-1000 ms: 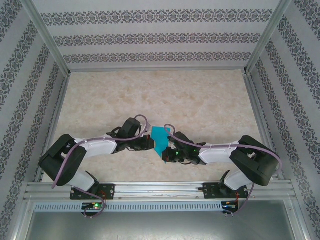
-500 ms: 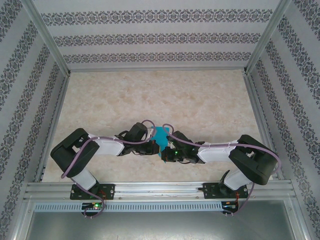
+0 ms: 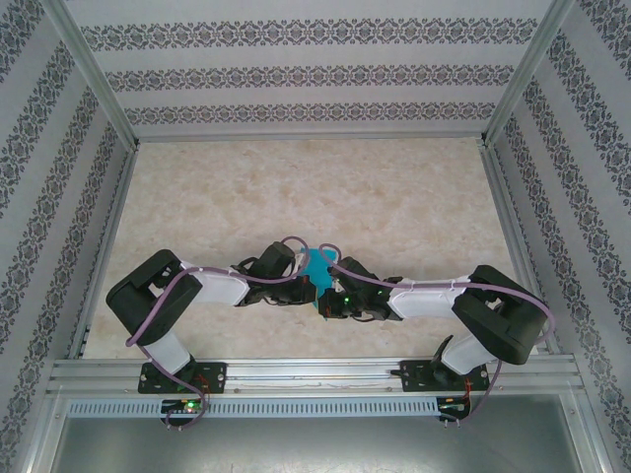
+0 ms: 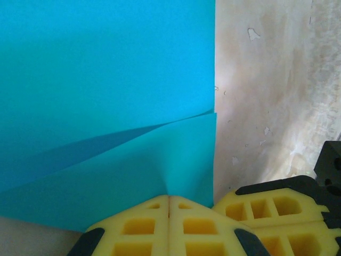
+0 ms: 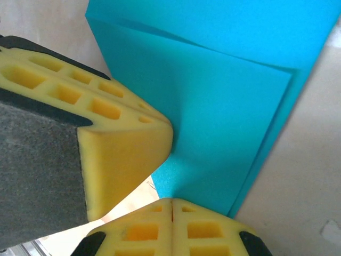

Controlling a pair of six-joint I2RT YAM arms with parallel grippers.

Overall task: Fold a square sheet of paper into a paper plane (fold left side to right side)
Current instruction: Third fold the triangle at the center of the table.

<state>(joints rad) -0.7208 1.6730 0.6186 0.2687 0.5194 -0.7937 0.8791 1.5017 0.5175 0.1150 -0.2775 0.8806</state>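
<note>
One turquoise sheet of paper (image 3: 316, 264), creased into overlapping layers, is seen at the near middle of the desk (image 3: 296, 187), between two claws. The left claw (image 4: 169, 226) is closed, pinched on the sheet's edge. The right claw (image 5: 171, 226) is closed on a corner. From above, the sheet's lower part is covered by the two wrists. Patterned walls (image 3: 296, 74) are seen around.

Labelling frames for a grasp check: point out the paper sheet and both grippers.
square sheet of paper (image 4: 106, 69), left wrist view, upper flat layer.
left gripper (image 4: 169, 198), left wrist view, where its jaws pinch the sheet.
right gripper (image 5: 171, 201), right wrist view, where its jaws pinch the sheet.
</note>
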